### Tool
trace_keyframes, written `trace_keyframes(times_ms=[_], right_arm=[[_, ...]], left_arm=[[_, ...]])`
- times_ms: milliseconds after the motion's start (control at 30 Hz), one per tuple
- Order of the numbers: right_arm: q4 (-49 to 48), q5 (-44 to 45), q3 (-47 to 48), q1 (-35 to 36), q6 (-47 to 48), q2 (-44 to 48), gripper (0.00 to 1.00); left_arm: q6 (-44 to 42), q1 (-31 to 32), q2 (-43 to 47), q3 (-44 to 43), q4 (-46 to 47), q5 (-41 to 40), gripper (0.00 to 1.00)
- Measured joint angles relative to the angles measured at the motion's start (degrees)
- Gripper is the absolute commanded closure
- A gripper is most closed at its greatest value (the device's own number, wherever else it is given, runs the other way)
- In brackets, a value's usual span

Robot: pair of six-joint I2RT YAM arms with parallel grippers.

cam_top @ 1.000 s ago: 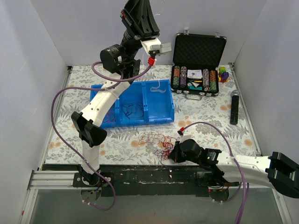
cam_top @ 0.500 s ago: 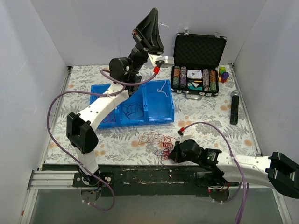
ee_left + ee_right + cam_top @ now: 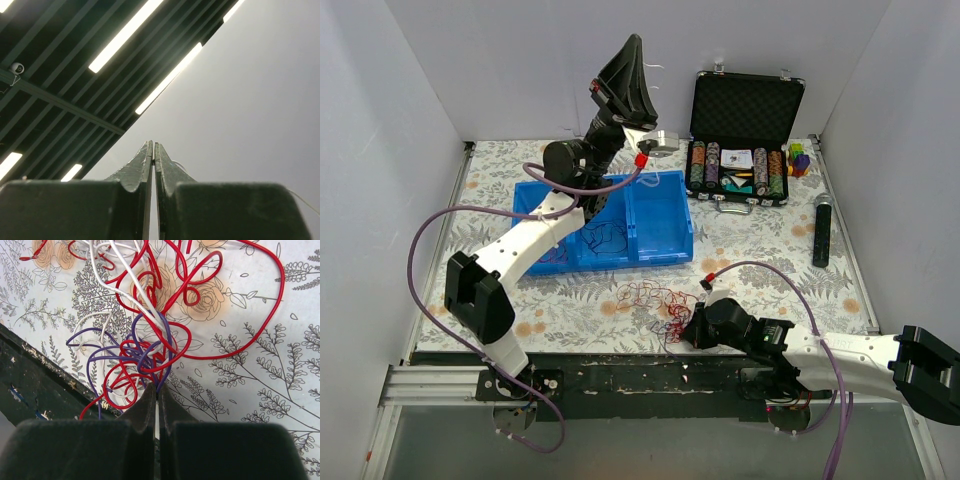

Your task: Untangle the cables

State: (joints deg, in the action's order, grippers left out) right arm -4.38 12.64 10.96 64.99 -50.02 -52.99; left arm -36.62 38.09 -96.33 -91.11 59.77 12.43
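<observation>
Two arms work over the floral table (image 3: 770,250). The left gripper (image 3: 636,42) is raised high at 12 o'clock and points upward. In its wrist view the two fingers are clenched, tips all but meeting, and one hair-thin white cable (image 3: 176,163) curls off the tip, so it is nipped there. The right gripper (image 3: 686,330) lies low at 6 o'clock by the table's near edge. Its jaws are clamped on the near fringe of the single tangle of cables (image 3: 150,345), with a white strand showing in the slit between them. That tangle mixes three colours: red loops in the greatest number, several white, several purple. It lies on the table just in front of the one blue bin (image 3: 620,262) at 10 o'clock. The bin has three compartments: dark cables (image 3: 605,236) lie in the middle one, and the arm largely hides the left one. One open poker-chip case (image 3: 748,100) stands at 1 o'clock. One black cylindrical object (image 3: 821,235) lies at 3 o'clock.
</observation>
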Motion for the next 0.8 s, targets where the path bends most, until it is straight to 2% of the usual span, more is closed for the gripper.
trace_keyframes(times_ms=[367, 800], right_arm=[[-0.1, 0.0, 0.0, 0.0, 0.0, -0.1, 0.99], [-0.1, 0.0, 0.0, 0.0, 0.0, -0.1, 0.99]], left_arm=[[0.2, 0.0, 0.3, 0.5, 1.0, -0.9, 1.0], [0.0, -0.1, 5.7, 22.1, 2.7, -1.3, 1.0]])
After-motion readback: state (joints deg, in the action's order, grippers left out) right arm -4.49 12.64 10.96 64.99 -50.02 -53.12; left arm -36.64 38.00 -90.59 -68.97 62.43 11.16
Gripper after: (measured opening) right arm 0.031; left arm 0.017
